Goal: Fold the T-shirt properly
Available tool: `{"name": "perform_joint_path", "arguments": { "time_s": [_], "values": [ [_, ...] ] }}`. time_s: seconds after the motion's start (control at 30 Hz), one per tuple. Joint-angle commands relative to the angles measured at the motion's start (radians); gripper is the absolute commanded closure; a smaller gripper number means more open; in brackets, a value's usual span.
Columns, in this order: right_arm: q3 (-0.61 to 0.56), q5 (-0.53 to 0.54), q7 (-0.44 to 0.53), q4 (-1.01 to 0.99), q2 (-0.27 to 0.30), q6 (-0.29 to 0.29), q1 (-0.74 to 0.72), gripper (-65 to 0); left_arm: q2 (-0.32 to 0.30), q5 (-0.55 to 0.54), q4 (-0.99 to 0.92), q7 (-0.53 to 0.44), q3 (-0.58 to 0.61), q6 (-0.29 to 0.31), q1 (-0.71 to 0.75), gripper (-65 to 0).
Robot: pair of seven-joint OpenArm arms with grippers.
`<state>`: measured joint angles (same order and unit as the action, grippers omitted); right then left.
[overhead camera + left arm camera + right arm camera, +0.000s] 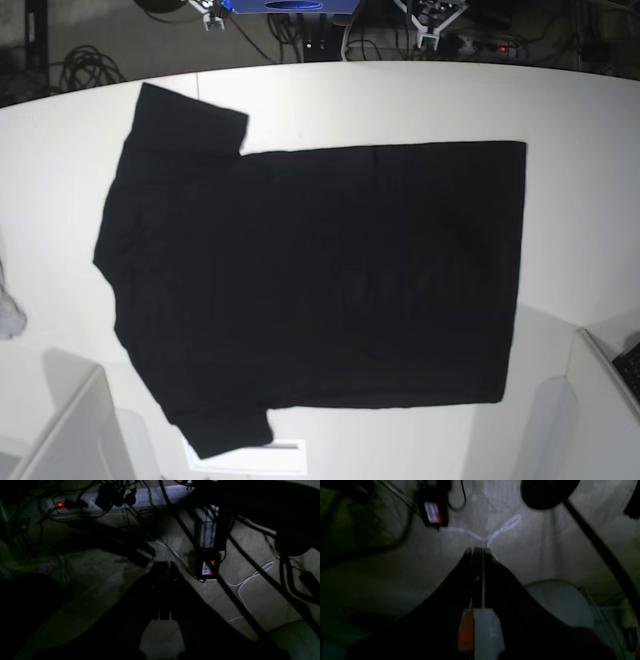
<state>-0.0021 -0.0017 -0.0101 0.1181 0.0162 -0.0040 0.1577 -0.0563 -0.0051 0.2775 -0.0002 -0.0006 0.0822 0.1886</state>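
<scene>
Base view shows the T-shirt (pixel 320 280) lying flat and spread wide on the white tabletop (pixel 570 110), plain black side up, nothing folded yet as far as I can judge. Its collar end faces that view's left, one sleeve reaches toward the far edge of the tabletop and the other toward the near edge, and the straight hem runs along the shirt's right side. A small grey-white scrap (pixel 8 310) sits well apart from the shirt, beyond the collar end.

Neither of my arms reaches over the shirt. My left claw (pixel 163 566) hangs over a dim floor of cables and a power strip (pixel 100 501), and its fingers look pressed together with nothing between them. My right claw (pixel 477 551) is likewise pressed together and empty, over floor with a white cord (pixel 495 532) beyond its tip.

I judge the shirt light, limp and not fragile: it will sag and crease wherever I lift it, and one pinch alone would let it bunch. The cloth should grip well enough. I would take hold at the two hem corners, or at a sleeve edge with the hem corner on the same side, pinching only the top layers so the fold carries over evenly
</scene>
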Motion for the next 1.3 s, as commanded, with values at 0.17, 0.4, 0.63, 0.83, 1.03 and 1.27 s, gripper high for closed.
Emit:
{"name": "perform_joint_path", "arguments": {
  "time_s": [0.17,0.4,0.63,0.83,1.03,1.27],
  "values": [
    [0.000,-0.002,-0.063,0.001,0.005,-0.001,0.003,0.0,-0.003,-0.002,-0.019,0.002,-0.002,0.000,0.012,0.0],
    [0.000,-0.002,-0.061,0.001,0.005,-0.001,0.003,0.0,-0.003,-0.002,-0.031,-0.005,-0.002,0.000,0.012,0.0],
    [-0.002,-0.002,-0.057,0.002,0.006,-0.001,0.007,0.0,-0.007,-0.002,-0.027,-0.005,-0.002,0.000,0.024,0.0],
    [-0.002,-0.002,0.003,0.108,0.008,-0.001,0.085,0.0,-0.010,-0.002,-0.022,-0.008,0.001,0.003,0.045,0.0],
    [0.007,0.004,0.005,0.292,0.032,-0.001,0.210,0.0,-0.053,-0.002,0.203,-0.008,0.011,0.004,0.170,0.0],
    [0.176,0.004,0.008,0.516,0.031,-0.001,0.349,0.0,-0.110,-0.002,0.536,-0.010,0.011,0.004,0.352,0.0]
  ]
}}
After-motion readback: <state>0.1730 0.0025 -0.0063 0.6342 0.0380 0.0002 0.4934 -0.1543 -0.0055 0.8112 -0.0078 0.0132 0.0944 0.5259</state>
